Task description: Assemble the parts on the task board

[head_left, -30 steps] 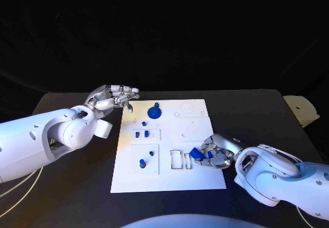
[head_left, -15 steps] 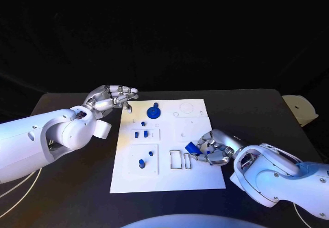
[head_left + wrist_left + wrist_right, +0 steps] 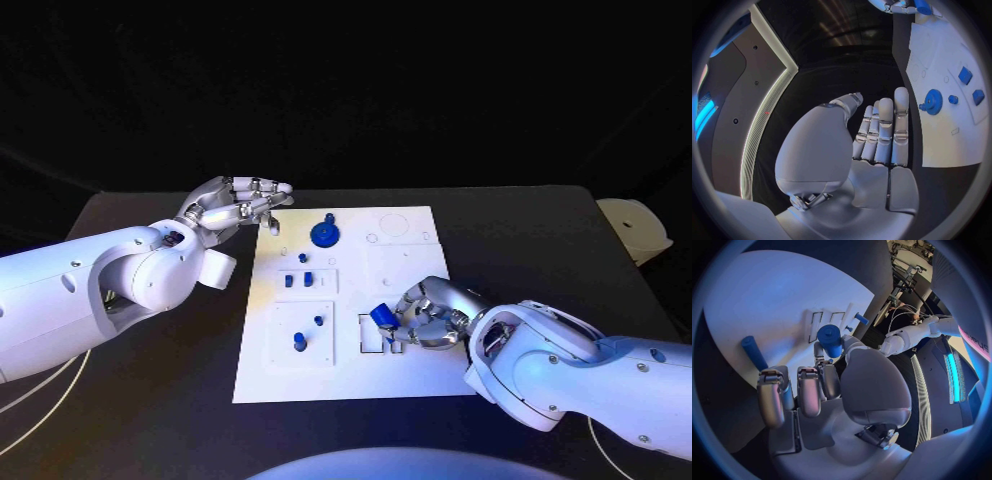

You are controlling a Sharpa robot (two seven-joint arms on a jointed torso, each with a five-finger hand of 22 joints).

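Robot lab: black table (image 3: 548, 230), dark backdrop.

The right robot hand (image 3: 424, 322) has carried its blue part (image 3: 382, 316) leftward across the task board (image 3: 411, 380)

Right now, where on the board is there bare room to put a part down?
Free: the board's near strip below the slots, and its far right corner past the gear. Crowded: the left column of blue parts and the slots under the right hand.
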